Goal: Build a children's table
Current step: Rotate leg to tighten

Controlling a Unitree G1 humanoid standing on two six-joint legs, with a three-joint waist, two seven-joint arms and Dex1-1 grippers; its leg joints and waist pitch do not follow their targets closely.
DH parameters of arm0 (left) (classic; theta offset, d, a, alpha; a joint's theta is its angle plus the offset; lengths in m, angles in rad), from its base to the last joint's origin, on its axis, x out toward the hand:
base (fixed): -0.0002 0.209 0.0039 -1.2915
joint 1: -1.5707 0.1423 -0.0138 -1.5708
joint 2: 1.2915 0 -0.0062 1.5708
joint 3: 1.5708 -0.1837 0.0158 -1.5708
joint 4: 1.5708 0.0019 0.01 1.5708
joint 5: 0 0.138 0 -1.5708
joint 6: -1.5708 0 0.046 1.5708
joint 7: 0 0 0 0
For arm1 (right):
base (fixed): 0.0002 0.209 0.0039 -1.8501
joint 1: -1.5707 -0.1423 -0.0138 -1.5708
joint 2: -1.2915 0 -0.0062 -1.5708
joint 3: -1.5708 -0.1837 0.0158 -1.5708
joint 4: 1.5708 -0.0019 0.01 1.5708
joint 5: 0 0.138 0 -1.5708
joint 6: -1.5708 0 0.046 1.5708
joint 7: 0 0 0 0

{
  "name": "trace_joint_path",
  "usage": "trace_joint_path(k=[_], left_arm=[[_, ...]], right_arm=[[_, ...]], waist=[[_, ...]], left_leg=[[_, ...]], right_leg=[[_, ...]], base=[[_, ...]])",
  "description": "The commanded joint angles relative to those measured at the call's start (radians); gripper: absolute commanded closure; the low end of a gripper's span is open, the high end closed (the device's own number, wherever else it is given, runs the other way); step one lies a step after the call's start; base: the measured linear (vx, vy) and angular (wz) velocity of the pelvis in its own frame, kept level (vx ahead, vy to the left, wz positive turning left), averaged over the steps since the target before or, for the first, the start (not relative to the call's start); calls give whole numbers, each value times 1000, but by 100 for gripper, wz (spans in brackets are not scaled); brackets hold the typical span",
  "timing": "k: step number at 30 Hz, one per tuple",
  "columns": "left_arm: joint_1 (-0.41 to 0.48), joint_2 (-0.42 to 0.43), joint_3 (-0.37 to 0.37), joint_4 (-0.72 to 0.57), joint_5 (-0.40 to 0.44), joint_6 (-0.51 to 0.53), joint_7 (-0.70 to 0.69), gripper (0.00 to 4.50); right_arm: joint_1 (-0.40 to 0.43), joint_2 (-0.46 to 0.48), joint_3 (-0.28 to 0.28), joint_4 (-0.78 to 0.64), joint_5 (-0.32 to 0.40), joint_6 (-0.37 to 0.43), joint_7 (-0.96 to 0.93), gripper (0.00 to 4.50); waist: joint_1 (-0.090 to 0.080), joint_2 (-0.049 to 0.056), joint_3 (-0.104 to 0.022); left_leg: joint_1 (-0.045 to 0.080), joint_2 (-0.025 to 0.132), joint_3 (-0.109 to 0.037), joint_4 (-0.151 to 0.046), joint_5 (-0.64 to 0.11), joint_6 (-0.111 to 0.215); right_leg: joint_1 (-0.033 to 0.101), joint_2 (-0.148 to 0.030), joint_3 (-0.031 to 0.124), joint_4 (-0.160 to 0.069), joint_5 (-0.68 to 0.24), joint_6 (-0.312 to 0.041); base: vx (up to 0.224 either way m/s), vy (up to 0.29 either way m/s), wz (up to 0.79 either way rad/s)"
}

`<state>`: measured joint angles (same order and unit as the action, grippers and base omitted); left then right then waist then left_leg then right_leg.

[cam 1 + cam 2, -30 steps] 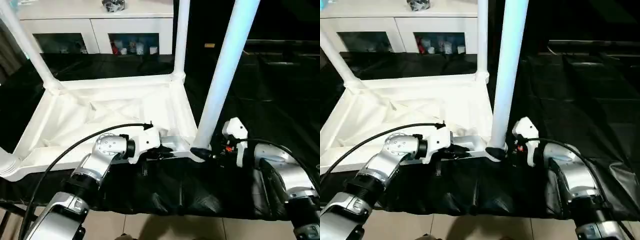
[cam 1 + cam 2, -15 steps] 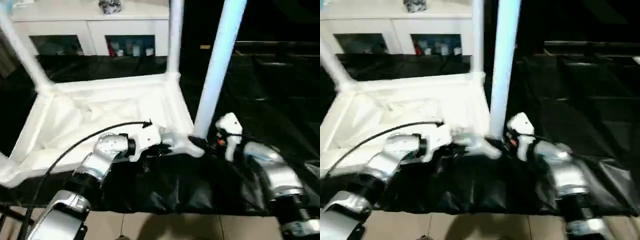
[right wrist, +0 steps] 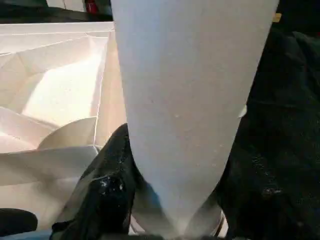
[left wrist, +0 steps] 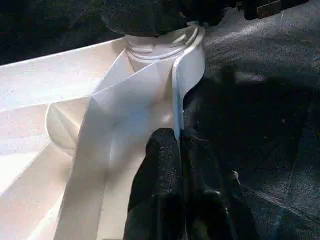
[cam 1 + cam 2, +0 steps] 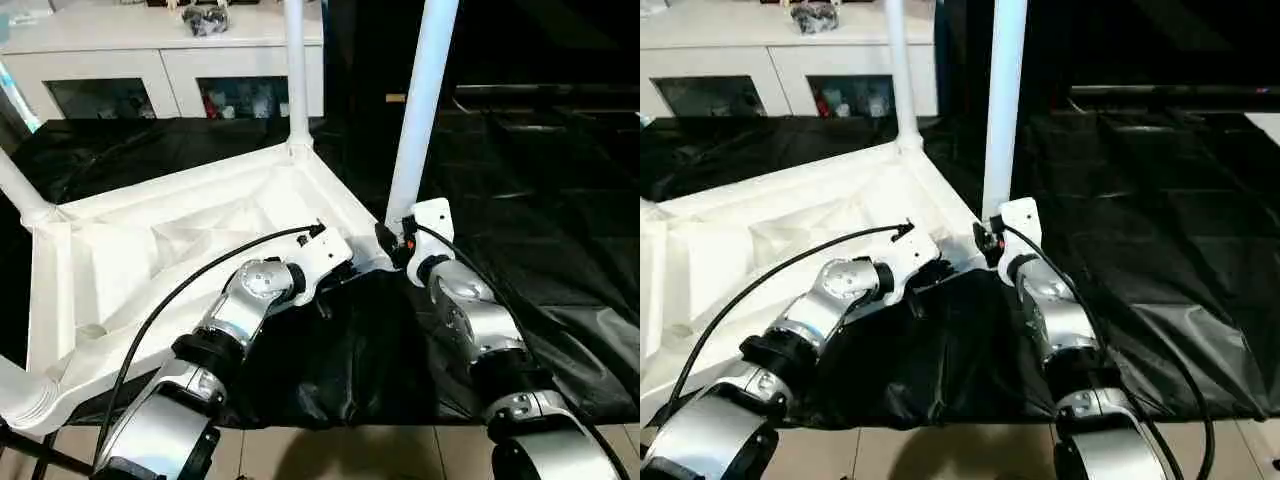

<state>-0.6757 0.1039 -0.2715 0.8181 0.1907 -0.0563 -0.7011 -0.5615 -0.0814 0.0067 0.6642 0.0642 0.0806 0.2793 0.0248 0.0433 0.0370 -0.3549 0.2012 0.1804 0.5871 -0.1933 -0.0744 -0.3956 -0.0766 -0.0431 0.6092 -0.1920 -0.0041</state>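
1. Your tabletop (image 5: pixel 170 250) lies upside down on the black-covered bench (image 5: pixel 560 250), ribbed underside up, taking up the bench's left half and overhanging its front-left corner.
2. Four legs are visible at the corner sockets. One leg (image 5: pixel 423 100) rises from the socket nearest the middle of the bench's front edge, a second (image 5: pixel 295 70) from the far corner, a third (image 5: pixel 18 190) at the left, and the fourth's stub (image 5: pixel 25 395) sits at the corner nearest you.
3. Your left end effector (image 4: pixel 179 150) is closed on the tabletop's thin side rim, just beside the near-right socket — one black finger (image 4: pixel 157 170) inside the rim, the other outside it against the black cover.
4. Your right end effector (image 3: pixel 170 200) is clamped around the base of the near-right leg, right at the socket; a black finger (image 3: pixel 107 185) presses each side of the tube.
5. In the head views, the two end effectors sit close together at that same corner of the tabletop, left (image 5: pixel 335 272) on the rim and right (image 5: pixel 392 240) at the leg.
6. A black cable (image 5: pixel 190 285) loops over your left forearm.
7. Behind the bench's far edge stands a white cabinet (image 5: pixel 160 60) with glass doors — a small dark object (image 5: pixel 205 18) rests on its top.
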Motion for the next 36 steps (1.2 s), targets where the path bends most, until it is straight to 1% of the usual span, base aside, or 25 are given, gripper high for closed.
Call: trace_joint_path(k=[1, 2, 3, 4, 5, 6, 7, 8, 9, 10, 12, 14, 15, 17, 18, 19, 20, 22, 23, 24, 27, 28, 30, 33, 36], left_arm=[[19, -19, -46, -54, -28, -78, -95, 450], [22, -17, -46, -58, -30, -77, -100, 450], [28, -5, -46, -62, -33, -87, -110, 450], [37, 10, -46, -68, -38, -99, -128, 450], [47, 25, -45, -76, -45, -106, -149, 450], [57, 41, -43, -86, -54, -113, -174, 450], [64, 51, -41, -92, -59, -116, -190, 450], [72, 64, -36, -101, -69, -121, -212, 450], [72, 64, -36, -101, -69, -121, -212, 450], [83, 85, -26, -116, -86, -131, -249, 450], [90, 106, -20, -130, -102, -139, -286, 450], [95, 138, -15, -143, -121, -142, -346, 450], [95, 138, -15, -143, -121, -142, -347, 450], [95, 152, -14, -145, -127, -146, -372, 450], [91, 169, -16, -141, -130, -153, -398, 450], [91, 169, -16, -141, -130, -153, -398, 450], [90, 177, -15, -144, -135, -151, -419, 450], [89, 186, -14, -146, -146, -149, -445, 450], [88, 192, -17, -146, -145, -150, -456, 450], [87, 197, -19, -146, -145, -150, -466, 450], [85, 203, -21, -142, -146, -154, -476, 450], [84, 204, -20, -140, -147, -154, -480, 450], [84, 204, -19, -139, -147, -155, -483, 450], [83, 203, -18, -135, -140, -157, -472, 450], [76, 191, -19, -121, -118, -151, -423, 450]], right_arm=[[22, 53, 71, -13, 29, -16, 129, 180], [24, 49, 72, -16, 28, -22, 133, 167], [31, 36, 70, -21, 30, -27, 151, 167], [42, 20, 67, -33, 38, -30, 181, 145], [52, 2, 66, -44, 43, -33, 208, 140], [64, -21, 68, -59, 49, -33, 244, 133], [71, -35, 70, -68, 52, -33, 266, 124], [80, -61, 77, -80, 51, -34, 300, 124], [80, -61, 77, -80, 51, -34, 300, 114], [95, -105, 90, -101, 47, -38, 365, 101], [109, -146, 101, -134, 68, -23, 460, 101], [127, -199, 118, -188, 105, 8, 604, 101], [127, -200, 118, -189, 106, 8, 605, 101], [133, -220, 124, -212, 123, 25, 667, 101], [136, -244, 137, -236, 143, 47, 734, 101], [136, -244, 137, -236, 143, 47, 734, 101], [139, -260, 150, -249, 150, 51, 770, 101], [144, -282, 170, -263, 150, 48, 814, 101], [146, -290, 179, -269, 150, 57, 834, 126], [148, -296, 186, -275, 150, 65, 849, 126], [152, -302, 190, -288, 152, 85, 875, 147], [153, -302, 190, -293, 156, 92, 879, 147], [153, -300, 191, -296, 159, 95, 876, 172], [155, -290, 189, -295, 159, 96, 858, 192], [150, -259, 170, -271, 140, 104, 776, 219]], waist=[[8, -13, -55], [8, -12, -55], [8, -11, -55], [8, -10, -54], [10, -8, -53], [13, -7, -54], [13, -7, -54], [14, -4, -54], [15, -4, -55], [17, -1, -53], [21, -5, -52], [23, -4, -52], [27, -4, -52], [29, -2, -52], [31, -6, -53], [34, -5, -52], [35, -3, -52], [39, -6, -53], [40, -4, -53], [40, -6, -53], [42, -6, -53], [43, -5, -53], [43, -6, -53], [44, -5, -54], [43, -6, -53]], left_leg=[[-9, 15, -8, -66, -207, 52], [-9, 16, -8, -65, -201, 54], [-7, 16, -8, -66, -198, 56], [-6, 16, -7, -66, -200, 56], [-4, 19, -6, -66, -211, 56], [-3, 21, -7, -67, -213, 57], [-4, 21, -5, -67, -208, 57], [-3, 22, -6, -67, -208, 56], [-1, 22, -5, -66, -210, 56], [-1, 23, -4, -67, -218, 55], [-3, 21, -4, -66, -222, 60], [-4, 23, -2, -65, -221, 65], [-4, 24, -2, -65, -219, 70], [-4, 26, -2, -66, -214, 66], [-4, 24, -2, -65, -212, 66], [-3, 26, -2, -65, -206, 69], [-3, 27, -1, -64, -202, 69], [-4, 26, -1, -64, -187, 70], [-4, 26, 0, -63, -183, 71], [-5, 26, -1, -62, -181, 71], [-6, 26, -1, -63, -172, 71], [-5, 26, -1, -62, -175, 70], [-6, 27, -2, -63, -170, 67], [-6, 26, -1, -62, -169, 64], [-7, 25, -2, -64, -170, 55]], right_leg=[[54, -57, 31, -80, -162, -223], [52, -57, 32, -80, -163, -221], [50, -55, 31, -80, -170, -224], [48, -54, 32, -82, -176, -226], [46, -54, 33, -83, -186, -228], [48, -55, 33, -81, -172, -233], [47, -53, 34, -78, -151, -239], [46, -53, 33, -77, -144, -243], [46, -53, 33, -77, -137, -245], [45, -53, 34, -76, -132, -250], [50, -52, 33, -77, -140, -244], [50, -51, 33, -76, -143, -243], [50, -52, 32, -76, -148, -242], [46, -53, 32, -75, -152, -245], [48, -53, 32, -75, -154, -244], [47, -52, 32, -75, -152, -245], [45, -53, 33, -74, -149, -246], [47, -53, 32, -72, -136, -247], [45, -53, 32, -71, -127, -251], [45, -53, 32, -70, -125, -251], [45, -53, 31, -69, -121, -251], [44, -54, 31, -70, -129, -250], [45, -54, 31, -69, -128, -250], [44, -54, 31, -70, -126, -250], [45, -55, 31, -71, -146, -241]], base=[[0, 0, 0], [0, 0, 0], [0, 0, 0], [0, 0, 0], [0, 0, 0], [0, 0, 0], [0, 0, 0], [0, 0, 0], [0, 0, 0], [0, 0, 0], [0, 0, 0], [0, 0, 0], [0, 0, 0], [0, 0, 0], [0, 0, 0], [0, 0, 0], [0, 0, 0], [0, 0, 0], [0, 0, 0], [0, 0, 0], [0, 0, 0], [0, 0, 0], [0, 0, 0], [0, 0, 0], [0, 0, 0]])
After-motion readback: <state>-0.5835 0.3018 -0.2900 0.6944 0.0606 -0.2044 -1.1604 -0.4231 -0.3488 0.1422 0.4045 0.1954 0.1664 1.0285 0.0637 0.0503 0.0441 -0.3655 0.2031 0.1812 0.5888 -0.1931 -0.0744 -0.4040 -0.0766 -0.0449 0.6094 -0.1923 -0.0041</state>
